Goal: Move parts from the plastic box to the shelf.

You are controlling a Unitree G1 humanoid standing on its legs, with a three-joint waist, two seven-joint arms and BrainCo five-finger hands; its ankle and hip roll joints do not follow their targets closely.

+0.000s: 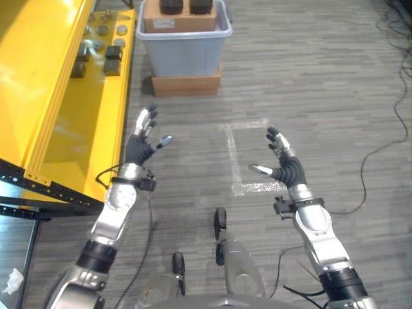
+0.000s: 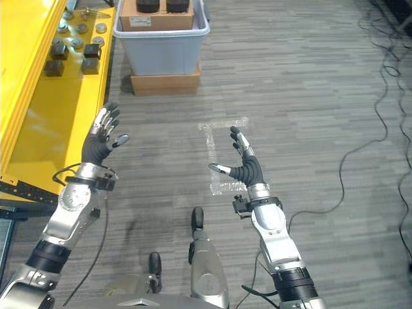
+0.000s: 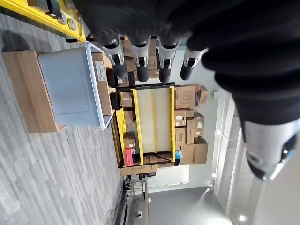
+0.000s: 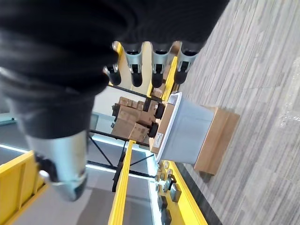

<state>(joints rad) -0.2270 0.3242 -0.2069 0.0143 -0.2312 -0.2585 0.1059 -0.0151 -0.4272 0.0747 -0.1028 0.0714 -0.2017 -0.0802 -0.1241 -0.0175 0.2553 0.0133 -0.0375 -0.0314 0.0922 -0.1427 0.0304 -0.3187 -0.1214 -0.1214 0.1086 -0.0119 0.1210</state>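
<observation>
Both hands were up over the grey plank floor [image 1: 309, 77], empty, fingers straight and spread with thumbs out to the side. Left hand [image 1: 143, 143] hovered just beside the front edge of the yellow metal shelf [image 1: 58, 96]; right hand [image 1: 283, 164] sat well apart from it, over one corner of a clear tape rectangle stuck on the floor [image 1: 233, 154]. The pale grey-blue plastic box [image 1: 185, 45] stood well ahead of both hands, nearer the left one, resting on a flat brown wooden block [image 1: 187, 84] and right next to the far end of the shelf. Inside the box was a brown cardboard carton [image 1: 180, 20] with two black block-shaped parts [image 1: 188, 6] on top, neither touched by a hand. The shelf deck ahead of the left hand already carried several parts: small black blocks [image 1: 112, 61] and round grey metal discs [image 1: 103, 29], grouped near the box end. The left wrist view showed the left hand's straight dark-tipped fingers [image 3: 140, 58] in a row with the box past them and nothing between them; the right wrist view showed the same for the right hand's fingers [image 4: 157, 58], box and wooden block farther off beyond the tips.
</observation>
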